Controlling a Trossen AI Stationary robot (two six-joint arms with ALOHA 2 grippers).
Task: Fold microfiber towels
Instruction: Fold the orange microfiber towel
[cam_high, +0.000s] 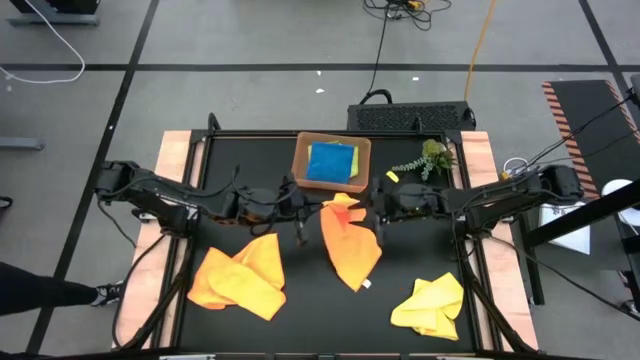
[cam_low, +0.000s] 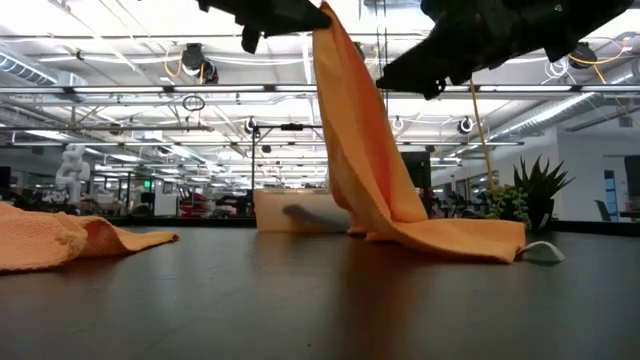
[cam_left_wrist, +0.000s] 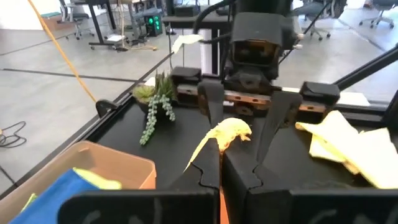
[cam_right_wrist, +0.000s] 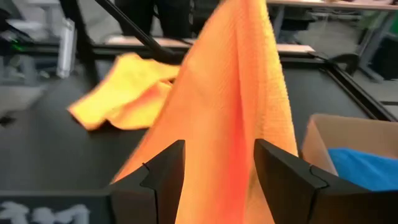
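Left gripper (cam_high: 303, 205): pressed together on the top corner of the orange towel (cam_high: 351, 245), holding it raised above mid-table.
Right gripper (cam_high: 381, 207): fingers spread apart, just beside the raised corner, the cloth hanging between them but not pinched.
Orange towel: drapes down from the left gripper, lower end lying on the table (cam_high: 300, 320).
Other towels: crumpled orange one (cam_high: 240, 279) front left; yellow one (cam_high: 430, 305) front right; blue one (cam_high: 331, 162) in the brown tray (cam_high: 300, 160).
Plant sprig (cam_high: 428, 160): beside the tray.
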